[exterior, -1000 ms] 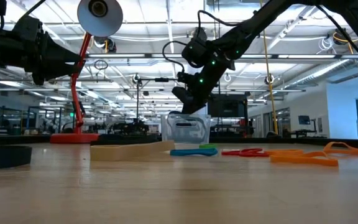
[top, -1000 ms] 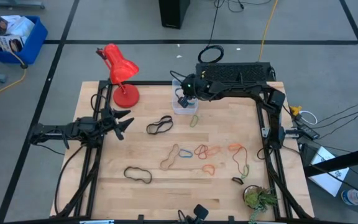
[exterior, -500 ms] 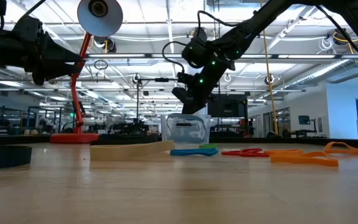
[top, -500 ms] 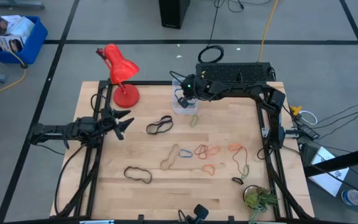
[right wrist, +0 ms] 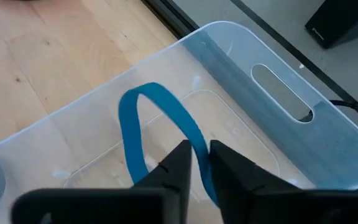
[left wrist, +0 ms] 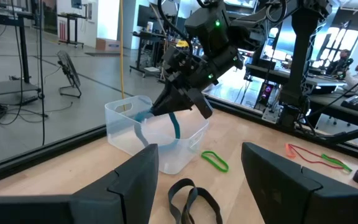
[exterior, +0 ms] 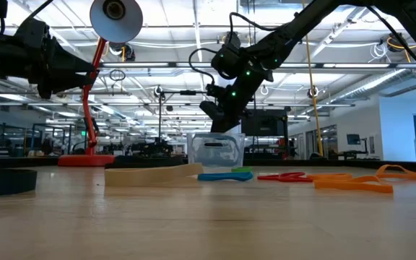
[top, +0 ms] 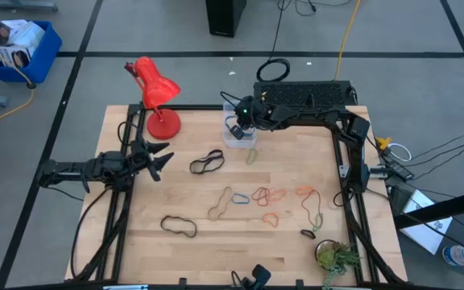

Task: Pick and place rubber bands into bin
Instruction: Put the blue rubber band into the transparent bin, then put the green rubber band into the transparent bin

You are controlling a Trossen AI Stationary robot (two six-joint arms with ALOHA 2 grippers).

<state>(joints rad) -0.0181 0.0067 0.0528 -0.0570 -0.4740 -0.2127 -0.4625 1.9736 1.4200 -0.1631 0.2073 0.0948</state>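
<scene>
The clear plastic bin (top: 234, 141) stands at the table's far middle and also shows in the low view (exterior: 215, 150). My right gripper (top: 238, 127) hovers just over it, just opening, with a blue rubber band (right wrist: 135, 130) at its fingers. Other rubber bands lie flat on the table: a black one (top: 207, 163), an olive one (top: 252, 155), a tan and a blue one (top: 228, 198), red and orange ones (top: 269, 195), and another black one (top: 178, 226). My left gripper (top: 161, 158) is open and empty at the table's left, above the board. My right gripper is starting to let go of the blue band between its two fingers at one spot of the loop (right wrist: 199, 142), coming from above and slanting down. The band hangs below the fingers as a slack loop (left wrist: 178, 124) inside the bin's walls. Whether its lower end rests on the bin's floor, I cannot tell.
A red desk lamp (top: 155, 97) stands at the table's far left corner. A small green plant (top: 337, 256) and a small black object (top: 307, 234) sit at the near right. More bands, orange (top: 270, 218) and olive (top: 316, 211), lie right of the middle.
</scene>
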